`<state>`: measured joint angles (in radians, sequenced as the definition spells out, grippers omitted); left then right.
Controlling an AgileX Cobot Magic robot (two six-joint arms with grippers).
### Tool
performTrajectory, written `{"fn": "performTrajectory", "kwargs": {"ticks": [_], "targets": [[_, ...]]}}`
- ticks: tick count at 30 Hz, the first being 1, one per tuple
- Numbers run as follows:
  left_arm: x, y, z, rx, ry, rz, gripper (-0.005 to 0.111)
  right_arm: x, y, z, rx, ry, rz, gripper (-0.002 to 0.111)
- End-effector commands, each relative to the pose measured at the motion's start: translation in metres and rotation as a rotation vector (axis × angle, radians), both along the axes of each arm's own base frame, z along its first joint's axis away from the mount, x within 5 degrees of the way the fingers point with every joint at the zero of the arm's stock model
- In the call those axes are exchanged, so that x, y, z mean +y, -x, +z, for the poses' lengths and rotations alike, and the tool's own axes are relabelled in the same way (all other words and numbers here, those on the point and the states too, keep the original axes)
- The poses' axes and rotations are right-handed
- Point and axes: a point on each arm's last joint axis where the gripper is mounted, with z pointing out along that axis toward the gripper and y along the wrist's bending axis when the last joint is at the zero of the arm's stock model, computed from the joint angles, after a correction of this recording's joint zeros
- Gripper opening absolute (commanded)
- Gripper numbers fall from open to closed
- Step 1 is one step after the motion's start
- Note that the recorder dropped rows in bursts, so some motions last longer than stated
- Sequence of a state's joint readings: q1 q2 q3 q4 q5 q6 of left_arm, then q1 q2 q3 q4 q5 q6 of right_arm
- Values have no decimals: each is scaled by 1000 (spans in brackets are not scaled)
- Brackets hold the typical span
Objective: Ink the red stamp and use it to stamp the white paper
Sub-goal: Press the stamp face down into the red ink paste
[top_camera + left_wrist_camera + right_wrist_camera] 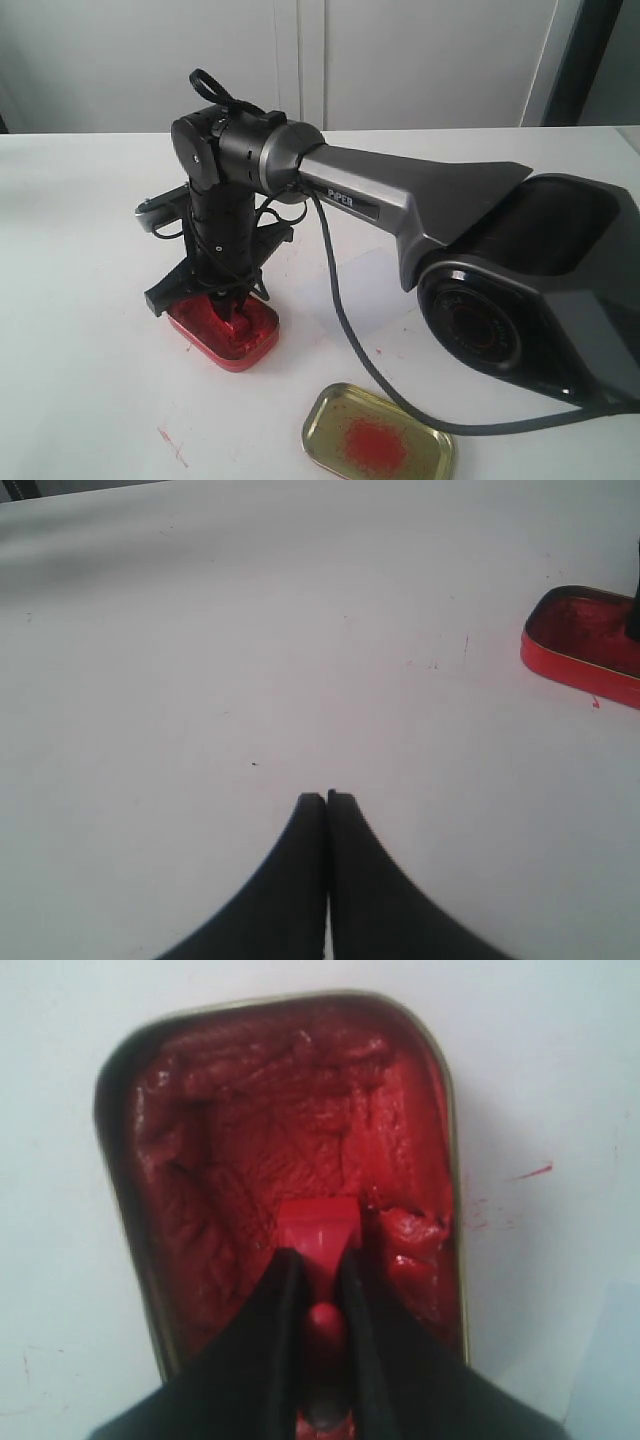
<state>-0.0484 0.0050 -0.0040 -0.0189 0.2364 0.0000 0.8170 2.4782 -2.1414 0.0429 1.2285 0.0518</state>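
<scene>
The red stamp [318, 1225] stands with its square base down in the red ink paste of the open red tin [250, 1110]. My right gripper [318, 1257] is shut on its knobbed handle. In the exterior view this gripper [232, 308] points straight down into the tin [205, 335] at the left of the table. My left gripper [327, 798] is shut with nothing between its fingers, over bare table, and the tin [585, 645] lies well off to its side. I cannot make out the white paper with certainty in any view.
A gold tin lid [378, 435] with a red smear lies near the front edge, right of the tin. The right arm's black base [530, 290] and its cable [340, 310] take up the right side. Small red ink marks [172, 445] spot the table.
</scene>
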Motion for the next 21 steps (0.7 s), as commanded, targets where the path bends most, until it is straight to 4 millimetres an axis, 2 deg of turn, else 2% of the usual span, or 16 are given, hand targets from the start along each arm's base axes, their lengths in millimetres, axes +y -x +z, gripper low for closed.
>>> {"fn": "performTrajectory", "kwargs": {"ticks": [1,14,21], "targets": [[0,0,-1,-5,6,1,0,-7,8,-75,121,116,-8,0],[0,0,-1,-5,6,1,0,-4,5,-38,67,65,-7,0],[0,0,-1,-5,6,1,0,-7,0,5,10,-3,-19,0]]}}
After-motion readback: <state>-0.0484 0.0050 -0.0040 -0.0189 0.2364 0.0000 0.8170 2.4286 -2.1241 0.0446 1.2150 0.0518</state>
